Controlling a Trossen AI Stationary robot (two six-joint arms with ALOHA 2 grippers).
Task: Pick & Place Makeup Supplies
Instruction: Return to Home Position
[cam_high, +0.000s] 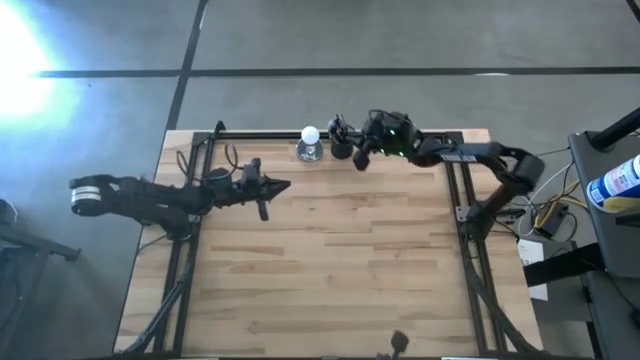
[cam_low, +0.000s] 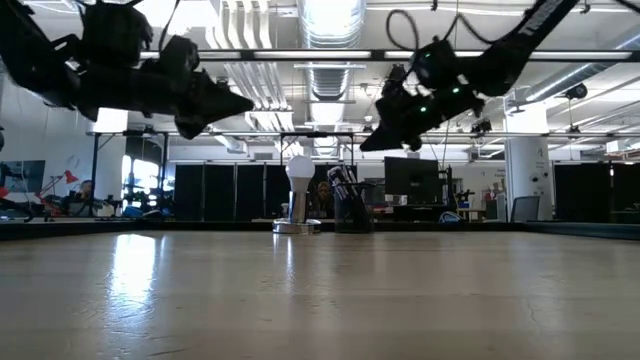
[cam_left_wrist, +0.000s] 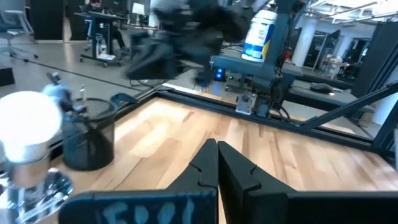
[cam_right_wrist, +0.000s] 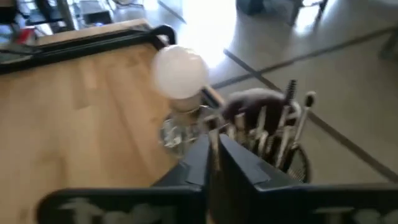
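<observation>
Table (cam_high: 330, 270) rear: brushes (cam_right_wrist: 283, 124) in cup (cam_right_wrist: 297, 163), handles hidden (approx. dozen, maybe).

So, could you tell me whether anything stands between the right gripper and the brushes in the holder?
Nothing visible does. The right gripper hangs raised beside the black holder with the brushes in it; the white ball stands on the holder's far side.

Makeup brushes (cam_right_wrist: 273, 127) blurred, count unclear; black holder (cam_right_wrist: 295, 165) partly behind right gripper (cam_right_wrist: 214, 140); white ball (cam_left_wrist: 28, 127) cut by edge in left wrist view.
</observation>
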